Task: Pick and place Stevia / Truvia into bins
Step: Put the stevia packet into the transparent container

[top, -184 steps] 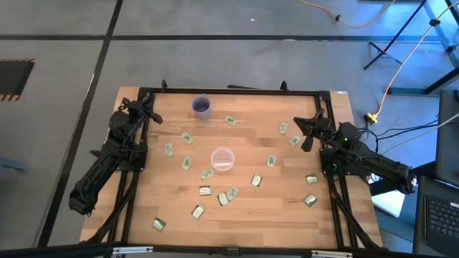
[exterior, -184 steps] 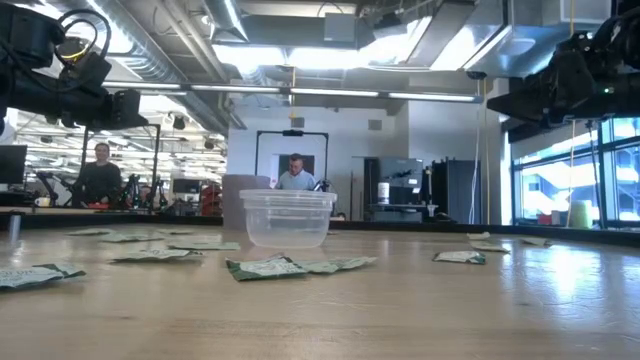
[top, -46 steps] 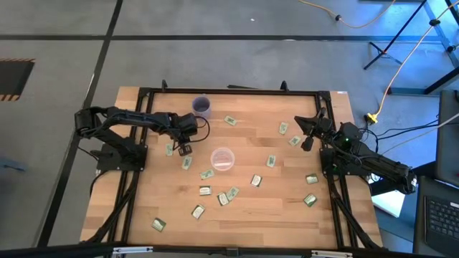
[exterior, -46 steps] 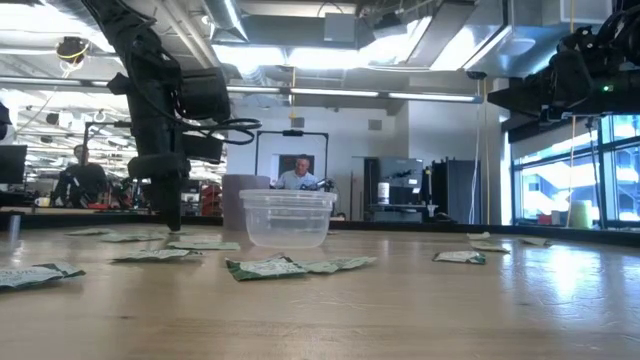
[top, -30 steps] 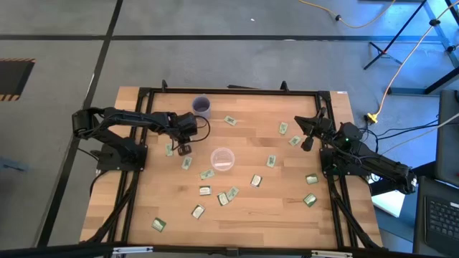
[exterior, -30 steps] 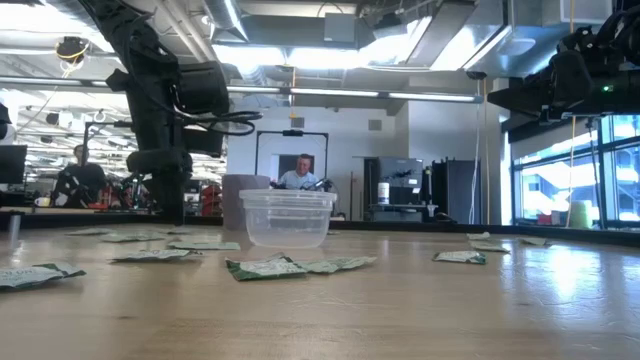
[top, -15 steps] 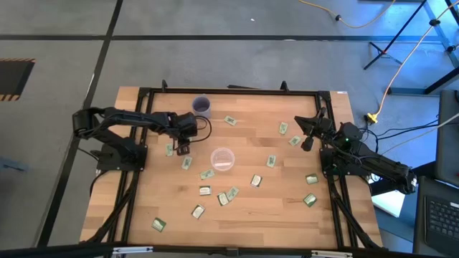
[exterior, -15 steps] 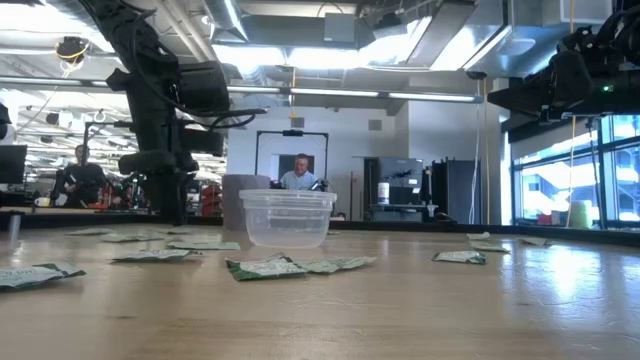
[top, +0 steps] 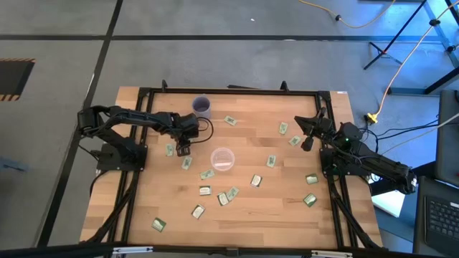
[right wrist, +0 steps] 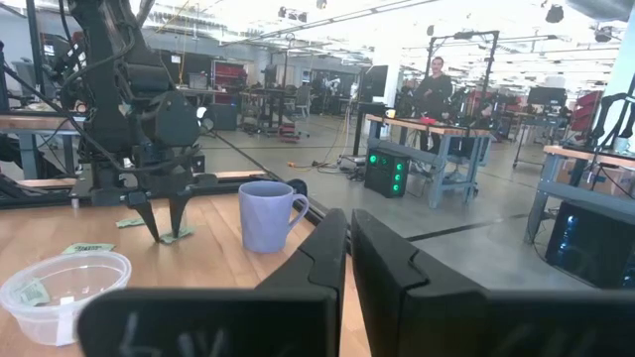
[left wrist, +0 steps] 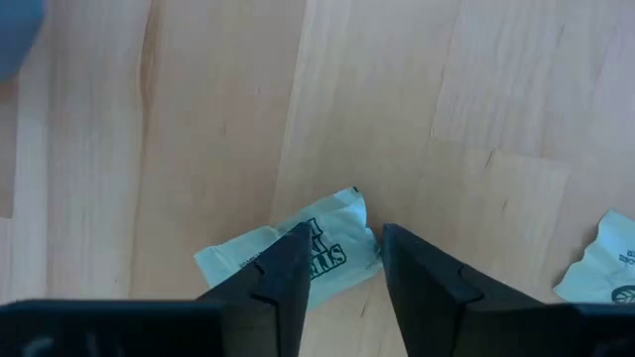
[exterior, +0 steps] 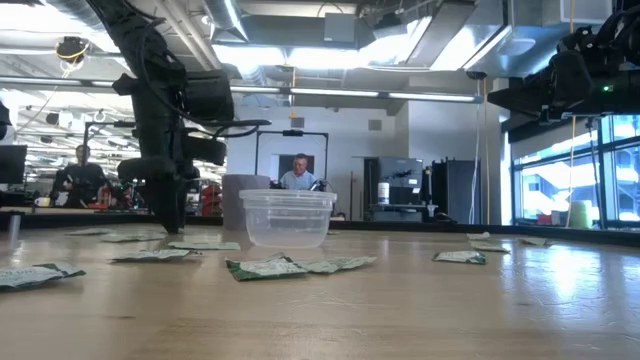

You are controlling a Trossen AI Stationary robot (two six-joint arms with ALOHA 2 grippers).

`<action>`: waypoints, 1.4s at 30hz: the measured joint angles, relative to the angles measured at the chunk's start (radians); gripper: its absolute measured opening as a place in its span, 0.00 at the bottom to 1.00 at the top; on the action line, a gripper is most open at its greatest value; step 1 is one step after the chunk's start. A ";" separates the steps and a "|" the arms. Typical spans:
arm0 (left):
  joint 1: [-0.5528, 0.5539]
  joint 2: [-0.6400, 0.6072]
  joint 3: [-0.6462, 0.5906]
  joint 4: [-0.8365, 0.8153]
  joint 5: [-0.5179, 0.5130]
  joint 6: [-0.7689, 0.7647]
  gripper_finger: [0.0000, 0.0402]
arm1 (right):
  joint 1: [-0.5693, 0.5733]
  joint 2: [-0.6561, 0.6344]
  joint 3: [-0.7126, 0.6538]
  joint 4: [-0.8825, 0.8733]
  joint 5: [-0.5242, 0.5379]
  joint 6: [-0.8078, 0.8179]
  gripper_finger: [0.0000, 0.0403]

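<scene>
the left gripper (top: 183, 149) stood over the wooden table (top: 287, 208) in the upper left of the high frame, its fingers (left wrist: 288, 273) spread with a clear gap and set down on either side of one green-and-white stevia sachet (left wrist: 298, 256). in the left wrist frame that sachet lay flat on the wood at centre bottom, one corner showing between the two dark fingertips, not pinched. a second sachet (left wrist: 607, 263) sat at that frame's right edge. the clear plastic cup (top: 222, 159) stood just right of the left gripper near the centre of the high frame, and the right wrist frame showed one sachet lying beyond it (right wrist: 32, 293), seen through its wall. the purple cup (top: 202, 106) stood near the table's upper edge. the remaining sachets (top: 231, 195) lay scattered across the middle, right and lower part of the table. the right gripper (top: 307, 136) waited at the table's upper right, raised, its fingers pressed nearly together with only a thin slit between them and holding nothing. a person (exterior: 296, 172) showed in the room behind the table in the low frame.
</scene>
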State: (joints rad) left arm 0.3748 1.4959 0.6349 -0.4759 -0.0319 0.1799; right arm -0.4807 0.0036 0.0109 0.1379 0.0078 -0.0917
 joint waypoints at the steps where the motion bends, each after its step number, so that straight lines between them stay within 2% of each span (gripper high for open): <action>1: 0.000 0.000 -0.001 0.000 0.000 0.000 0.29 | 0.000 0.000 0.000 0.000 0.000 0.000 0.06; 12: -0.001 -0.018 -0.007 0.019 -0.003 -0.001 0.20 | 0.000 0.000 0.000 0.000 0.000 0.000 0.06; 25: -0.002 -0.058 -0.010 0.010 -0.014 -0.001 0.04 | 0.000 0.000 0.000 0.000 0.000 0.000 0.06; 32: -0.009 -0.058 -0.001 0.045 -0.003 -0.055 0.05 | 0.000 0.000 0.000 0.000 0.000 0.000 0.06; 38: -0.041 -0.060 0.080 0.046 0.004 -0.062 0.04 | 0.000 0.000 0.000 0.000 0.000 0.000 0.06; 42: -0.068 -0.061 0.149 0.049 0.082 -0.063 0.04 | 0.000 0.000 0.000 0.000 0.000 0.000 0.06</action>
State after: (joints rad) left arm 0.3063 1.4349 0.7841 -0.4271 0.0503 0.1169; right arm -0.4808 0.0038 0.0109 0.1381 0.0078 -0.0917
